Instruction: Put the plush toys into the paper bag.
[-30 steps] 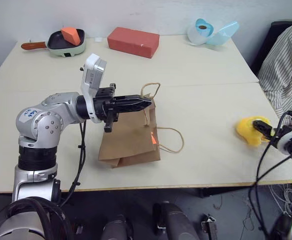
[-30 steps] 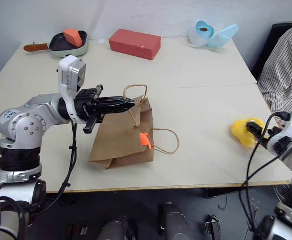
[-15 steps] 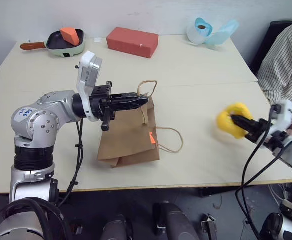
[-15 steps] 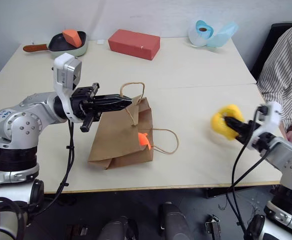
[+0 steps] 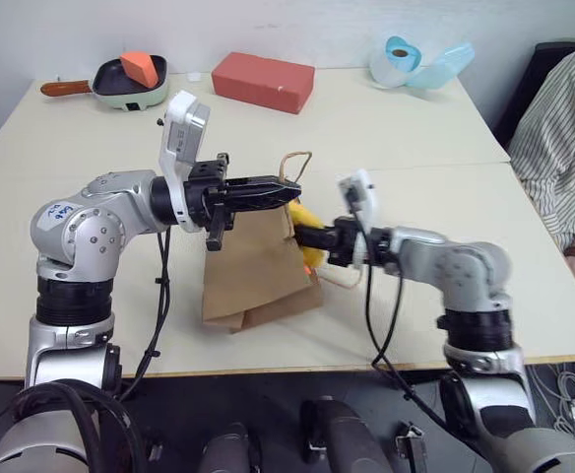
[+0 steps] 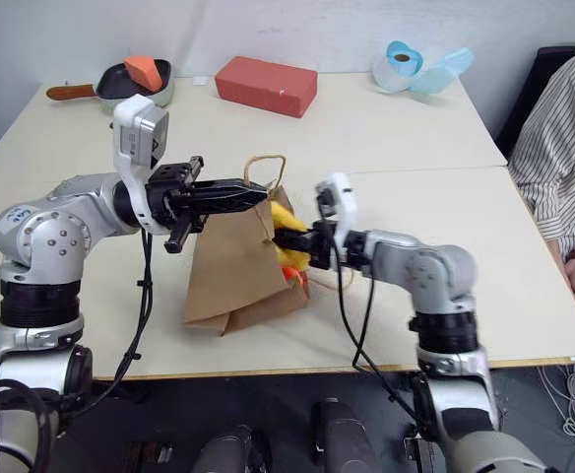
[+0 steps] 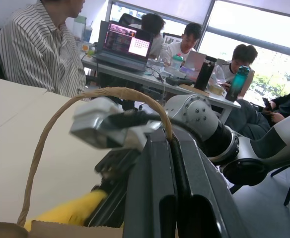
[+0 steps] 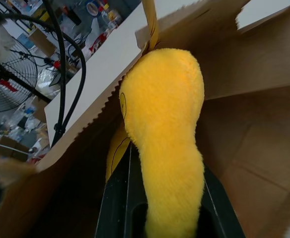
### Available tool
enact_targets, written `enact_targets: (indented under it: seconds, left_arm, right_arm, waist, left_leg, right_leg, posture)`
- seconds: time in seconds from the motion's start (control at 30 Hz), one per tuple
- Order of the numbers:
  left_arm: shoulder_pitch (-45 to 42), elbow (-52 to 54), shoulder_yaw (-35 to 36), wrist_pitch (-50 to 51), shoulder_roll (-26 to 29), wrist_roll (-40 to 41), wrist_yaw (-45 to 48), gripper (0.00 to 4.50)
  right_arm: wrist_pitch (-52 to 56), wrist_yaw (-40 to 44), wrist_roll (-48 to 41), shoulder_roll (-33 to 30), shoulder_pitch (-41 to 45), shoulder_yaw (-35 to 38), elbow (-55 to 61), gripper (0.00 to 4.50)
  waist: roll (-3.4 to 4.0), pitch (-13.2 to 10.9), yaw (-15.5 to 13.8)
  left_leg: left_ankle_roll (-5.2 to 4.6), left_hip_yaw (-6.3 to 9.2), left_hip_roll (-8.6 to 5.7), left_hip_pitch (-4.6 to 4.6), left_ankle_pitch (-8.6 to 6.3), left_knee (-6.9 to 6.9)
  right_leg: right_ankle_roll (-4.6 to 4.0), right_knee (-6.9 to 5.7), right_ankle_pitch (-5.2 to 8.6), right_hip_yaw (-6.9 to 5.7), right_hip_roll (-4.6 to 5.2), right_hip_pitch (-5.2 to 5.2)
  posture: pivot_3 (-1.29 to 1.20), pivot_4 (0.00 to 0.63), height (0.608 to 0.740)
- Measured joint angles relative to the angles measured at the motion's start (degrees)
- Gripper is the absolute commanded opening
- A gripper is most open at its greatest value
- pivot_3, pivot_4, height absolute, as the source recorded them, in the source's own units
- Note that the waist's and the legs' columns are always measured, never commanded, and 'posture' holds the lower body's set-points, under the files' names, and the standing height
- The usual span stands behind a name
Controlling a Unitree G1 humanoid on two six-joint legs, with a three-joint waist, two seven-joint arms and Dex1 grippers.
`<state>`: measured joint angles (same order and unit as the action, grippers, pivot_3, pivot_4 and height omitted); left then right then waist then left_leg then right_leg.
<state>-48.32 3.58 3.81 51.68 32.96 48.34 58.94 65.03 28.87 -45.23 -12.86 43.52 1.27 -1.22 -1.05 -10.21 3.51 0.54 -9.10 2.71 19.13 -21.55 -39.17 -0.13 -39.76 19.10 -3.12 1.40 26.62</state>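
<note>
At bag mouth: right end effector (image 6: 289,246) pinching yellow plush toy (image 8: 165,129); left end effector (image 5: 289,187) clamped on paper bag (image 5: 253,271) handle; early release risks toy dropping outside.

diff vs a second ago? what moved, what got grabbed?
The right gripper closed on the yellow plush toy, lifted it off the table's right side and swung it left to the mouth of the paper bag. Unchanged: the left gripper is still shut on the bag's handle, holding it open; the orange plush toy still shows at the bag.
</note>
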Motion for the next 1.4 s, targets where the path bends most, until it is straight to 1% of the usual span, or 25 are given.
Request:
enact_targets:
  seconds: [0.07, 0.13, 0.2, 0.3, 0.33, 0.4, 0.47, 0.5, 0.6, 0.67, 0.8, 0.83, 0.93, 1.03, 1.13, 1.2, 1.23, 1.27, 1.3, 1.33, 1.4]
  left_arm:
    - [0.0, 0.0, 0.0, -0.2, -0.1, -0.2, 0.0, 0.0]
    - [0.1, 0.0, 0.0, -0.4, -0.2, -0.3, -0.1, 0.0]
    - [0.2, 0.1, 0.1, -0.4, -0.2, -0.4, -0.2, 0.0]
    - [0.4, 0.1, 0.1, -0.4, -0.2, -0.4, -0.6, 0.0]
    - [0.5, 0.1, 0.1, -0.4, -0.2, -0.4, -0.7, 0.0]
    - [0.8, 0.2, 0.2, -0.4, -0.1, -0.4, -0.7, 0.0]
    - [1.2, 0.2, 0.4, -0.4, -0.1, -0.4, -0.8, 0.0]
    - [1.5, 0.2, 0.5, -0.4, 0.2, -0.3, -0.9, 0.0]
    - [1.7, 0.2, 0.9, -0.4, 0.8, -0.3, -1.2, 0.0]
    - [1.8, 0.2, 1.7, -0.4, 1.0, -0.3, -1.4, 0.0]
    - [1.8, 0.2, 1.9, -0.4, 1.0, -0.3, -1.4, 0.0]
    - [1.8, 0.2, 1.9, -0.4, 1.0, -0.3, -1.4, 0.0]
    - [1.8, 0.1, 1.9, -0.4, 1.0, -0.3, -1.3, 0.0]
    - [1.6, -0.3, 1.8, -0.6, 0.8, -0.5, -1.1, 0.0]
    - [1.3, -1.1, 1.6, -0.9, 0.6, -0.6, -0.6, 0.0]
    - [1.3, -1.8, 1.6, -1.0, 0.6, -0.7, -0.5, 0.0]
    - [1.3, -1.9, 1.6, -1.0, 0.6, -0.8, -0.5, 0.0]
    - [1.2, -1.9, 1.6, -1.0, 0.6, -0.9, -0.5, 0.0]
    - [1.2, -1.9, 1.6, -1.0, 0.6, -0.9, -0.5, 0.0]
    - [1.2, -1.9, 1.6, -1.0, 0.6, -0.9, -0.5, 0.0]
    - [1.3, -1.9, 1.6, -1.0, 0.6, -0.9, -0.5, 0.0]
  right_arm:
    - [-1.2, 0.4, 1.1, 2.5, 2.1, -0.8, -4.3, 0.05]
    - [-2.7, 1.6, 2.5, 4.3, 3.7, -2.0, -8.2, 0.79]
    - [-4.2, 2.7, 4.3, 5.7, 4.5, -3.6, -11.6, 1.4]
    - [-6.6, 3.8, 6.9, 7.0, 5.1, -5.1, -15.6, 2.53]
    - [-6.9, 4.2, 7.4, 7.0, 5.1, -5.2, -16.1, 2.84]
    - [-6.4, 4.8, 7.6, 6.3, 5.1, -4.9, -15.7, 3.6]
    - [-5.1, 5.1, 7.4, 4.6, 4.8, -4.7, -13.4, 4.28]
    - [-3.8, 5.4, 7.0, 2.7, 3.9, -4.5, -10.0, 4.46]
    - [-0.1, 5.6, 4.7, -2.9, 1.0, -1.8, -1.0, 4.46]
    - [2.4, 5.0, 3.0, -6.6, -1.4, 1.4, 5.1, 4.46]
    - [6.2, 0.1, 1.7, -11.3, -6.6, 9.2, 12.4, 4.46]
    - [6.7, -1.1, 1.9, -11.8, -7.9, 10.1, 13.0, 4.46]
    - [6.5, -4.1, 4.0, -12.0, -11.5, 9.1, 14.2, 4.46]
    - [3.8, -5.0, 7.6, -10.6, -13.3, 4.2, 13.6, 4.46]
    - [-0.4, -5.9, 11.1, -8.6, -13.3, 0.4, 11.5, 3.87]
    - [-3.5, -6.1, 13.3, -8.1, -13.3, -1.0, 10.1, 3.22]
    - [-4.3, -6.3, 13.9, -7.7, -13.3, -1.0, 9.6, 2.77]
    - [-5.0, -6.5, 14.5, -7.3, -13.3, -1.0, 9.0, 2.44]
    - [-5.2, -6.8, 14.6, -6.8, -13.3, -0.6, 8.6, 2.02]
    - [-5.2, -6.8, 14.6, -6.8, -13.3, -0.6, 8.5, 1.74]
    - [-4.7, -6.7, 14.3, -6.7, -13.6, -0.1, 8.5, 1.04]
  waist:
    - [0.0, 0.0, 0.2]
    - [0.0, 0.0, 0.3]
    - [0.0, 0.0, 0.6]
    - [0.0, 0.0, 1.2]
    - [0.0, 0.0, 1.2]
    - [0.0, 0.0, 1.4]
    - [0.0, 0.0, 1.3]
    - [0.0, 0.0, 1.2]
    - [0.0, 0.0, 1.0]
    - [-0.01, 0.0, 0.7]
    - [-0.01, 0.0, 0.8]
    - [-0.01, 0.0, 0.9]
    - [-0.01, 0.0, 1.2]
    - [-0.01, 0.0, 1.3]
    - [-0.01, 0.0, 1.2]
    - [-0.05, 0.0, 1.1]
    - [-0.05, 0.0, 1.1]
    - [-0.05, 0.0, 1.2]
    - [-0.05, 0.0, 1.2]
    - [-0.05, 0.0, 1.2]
    - [-0.05, 0.0, 1.2]
  left_leg:
    - [0.0, 0.01, 0.01, -0.01, 0.0, 0.0]
    - [0.0, 0.03, 0.02, -0.01, 0.0, 0.0]
    - [0.0, 0.04, 0.01, 0.0, 0.0, -0.01]
    - [-0.01, 0.05, 0.0, 0.01, 0.01, -0.02]
    - [-0.01, 0.06, 0.0, 0.0, 0.01, -0.02]
    - [-0.01, 0.06, 0.01, 0.0, 0.01, -0.02]
    - [-0.01, 0.07, 0.01, 0.01, 0.01, -0.02]
    - [-0.01, 0.14, 0.01, 0.05, 0.01, -0.02]
    - [-0.01, 0.22, -0.01, 0.11, 0.0, -0.02]
    - [-0.01, 0.3, -0.02, 0.13, 0.0, -0.02]
    - [-0.01, 0.3, -0.02, 0.11, 0.0, 0.0]
    - [0.0, 0.3, -0.02, 0.11, 0.0, 0.0]
    - [0.03, 0.29, -0.03, 0.09, 0.02, 0.0]
    - [0.07, 0.28, -0.02, 0.06, 0.05, 0.01]
    - [0.08, 0.28, -0.05, 0.07, 0.06, 0.0]
    - [0.07, 0.29, -0.04, 0.07, 0.06, 0.0]
    - [0.07, 0.29, -0.04, 0.07, 0.06, 0.0]
    - [0.06, 0.29, -0.04, 0.07, 0.06, 0.0]
    - [0.07, 0.29, -0.03, 0.06, 0.06, 0.0]
    - [0.07, 0.29, -0.02, 0.06, 0.06, 0.0]
    - [0.07, 0.29, -0.02, 0.06, 0.06, 0.0]
  right_leg:
    - [0.0, -0.02, 0.0, -0.01, 0.0, 0.01]
    - [0.0, -0.03, 0.0, -0.03, 0.0, 0.0]
    - [0.0, -0.03, 0.0, -0.03, 0.02, 0.0]
    - [0.0, -0.05, 0.0, -0.04, 0.04, 0.0]
    - [0.0, -0.06, 0.0, -0.04, 0.04, 0.0]
    - [0.0, -0.07, 0.0, -0.04, 0.03, 0.0]
    - [0.0, -0.07, 0.0, -0.05, 0.04, 0.0]
    - [0.0, -0.06, 0.0, -0.05, 0.05, 0.0]
    - [0.0, 0.01, 0.0, -0.05, 0.06, -0.01]
    - [0.0, 0.05, 0.0, -0.05, 0.06, -0.03]
    - [0.0, 0.04, 0.0, -0.05, 0.05, -0.04]
    - [0.0, 0.03, 0.0, -0.05, 0.04, -0.04]
    - [0.0, 0.0, 0.0, -0.03, 0.03, -0.04]
    - [0.0, -0.03, 0.0, -0.02, 0.01, -0.03]
    - [0.0, -0.02, 0.0, -0.02, 0.02, -0.03]
    - [0.0, 0.01, 0.0, -0.02, 0.02, -0.05]
    - [0.0, 0.01, 0.0, -0.02, 0.03, -0.06]
    - [0.0, 0.0, 0.0, -0.02, 0.03, -0.06]
    - [0.0, -0.02, 0.0, -0.02, 0.02, -0.05]
    - [0.0, -0.03, 0.0, -0.02, 0.02, -0.05]
    - [0.0, -0.03, 0.0, -0.02, 0.02, -0.04]
  posture:
    - [0.0, 0.15, 0.74]
    - [0.0, 0.15, 0.74]
    - [0.0, 0.15, 0.74]
    - [0.0, 0.15, 0.74]
    - [0.0, 0.15, 0.74]
    - [0.0, 0.15, 0.74]
    - [0.0, 0.15, 0.74]
    - [0.0, 0.15, 0.74]
    - [0.0, 0.15, 0.74]
    - [0.0, 0.15, 0.74]
    - [0.0, 0.15, 0.74]
    - [0.0, 0.15, 0.74]
    - [0.0, 0.15, 0.74]
    - [0.0, 0.15, 0.74]
    - [0.0, 0.15, 0.74]
    - [0.0, 0.15, 0.74]
    - [0.0, 0.15, 0.74]
    - [0.0, 0.15, 0.74]
    - [0.0, 0.15, 0.74]
    - [0.0, 0.15, 0.74]
    - [0.0, 0.15, 0.74]
